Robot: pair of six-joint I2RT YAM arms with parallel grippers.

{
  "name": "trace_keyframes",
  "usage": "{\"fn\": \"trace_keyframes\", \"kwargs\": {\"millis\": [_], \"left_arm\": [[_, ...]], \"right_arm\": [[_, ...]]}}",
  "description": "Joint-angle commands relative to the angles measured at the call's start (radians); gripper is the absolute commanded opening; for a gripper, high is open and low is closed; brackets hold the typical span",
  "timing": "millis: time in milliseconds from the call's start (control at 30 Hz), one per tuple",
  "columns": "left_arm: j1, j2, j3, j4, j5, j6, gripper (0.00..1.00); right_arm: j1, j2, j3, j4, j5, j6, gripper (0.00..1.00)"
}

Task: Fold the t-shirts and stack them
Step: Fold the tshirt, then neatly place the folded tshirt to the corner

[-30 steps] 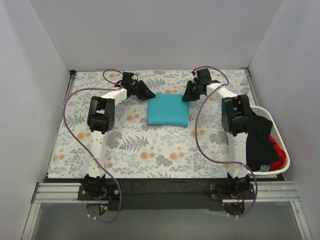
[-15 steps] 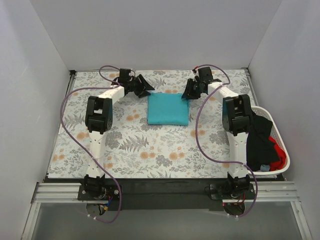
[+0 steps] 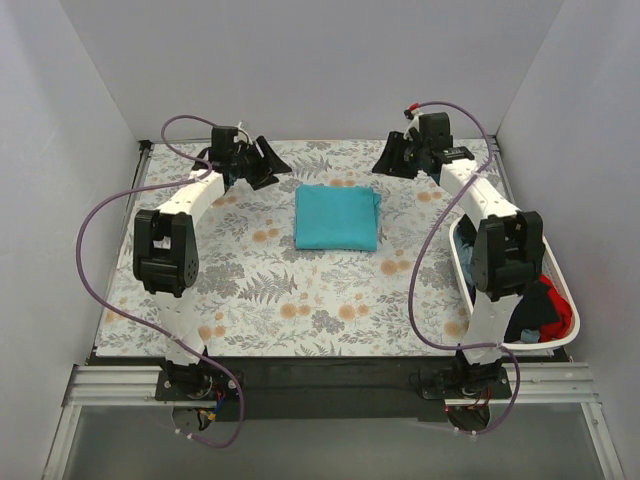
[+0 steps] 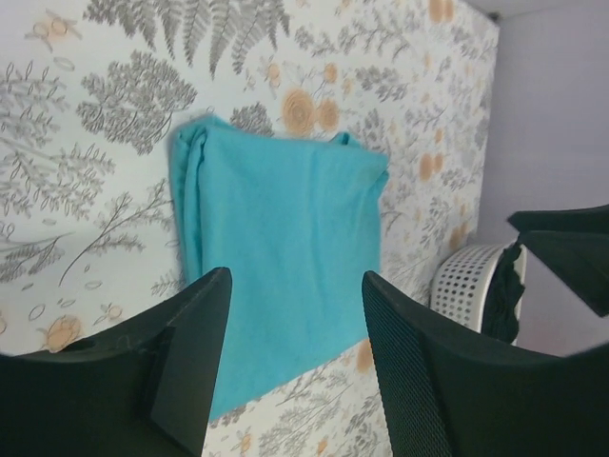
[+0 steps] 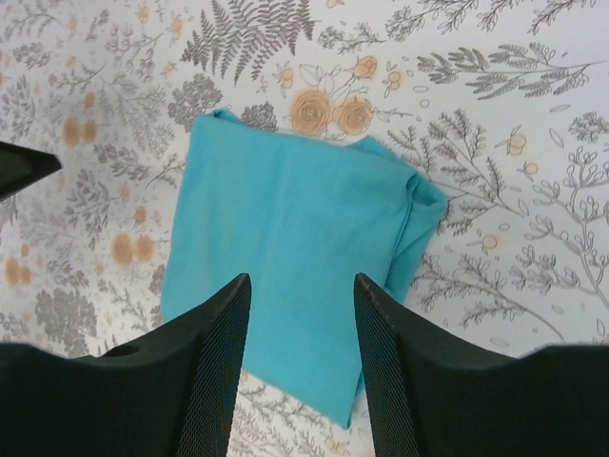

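A teal t-shirt (image 3: 337,217) lies folded into a neat rectangle in the middle of the floral cloth; it also shows in the left wrist view (image 4: 285,238) and the right wrist view (image 5: 295,238). My left gripper (image 3: 268,163) is open and empty, raised off the cloth to the shirt's far left. My right gripper (image 3: 388,158) is open and empty, raised to the shirt's far right. Black (image 3: 525,320) and red (image 3: 566,318) shirts lie bunched in the white basket (image 3: 462,262) at the right.
The grey floral cloth (image 3: 250,290) covers the table. White walls close in the back and both sides. The right arm's elbow hangs over the basket. Purple cables loop beside both arms.
Both grippers have drawn back from the teal shirt's far corners, outward and up. The left arm swung left; the right arm swung right over the basket. The shirt stays folded.
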Motion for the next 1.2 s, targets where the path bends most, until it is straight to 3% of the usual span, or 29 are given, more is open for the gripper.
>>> {"fn": "trace_keyframes", "kwargs": {"millis": [0, 200, 733, 833, 1033, 1167], "left_arm": [[-0.011, -0.035, -0.06, -0.114, -0.027, 0.091, 0.57], [-0.057, 0.055, 0.006, -0.232, -0.036, 0.177, 0.58], [-0.133, 0.236, 0.168, -0.306, -0.125, 0.204, 0.54], [-0.152, 0.264, 0.199, -0.333, -0.145, 0.207, 0.49], [-0.173, 0.291, 0.25, -0.398, -0.238, 0.194, 0.27], [-0.175, 0.31, 0.32, -0.457, -0.361, 0.21, 0.04]], "right_arm": [[0.006, -0.088, -0.105, 0.022, -0.007, -0.008, 0.54], [0.023, -0.206, -0.24, 0.053, -0.015, -0.005, 0.55], [0.046, -0.346, -0.442, 0.094, -0.009, -0.022, 0.55], [0.047, -0.361, -0.462, 0.097, -0.004, -0.02, 0.55], [0.05, -0.391, -0.475, 0.099, -0.013, -0.023, 0.54], [0.055, -0.421, -0.504, 0.1, -0.016, -0.019, 0.53]]}}
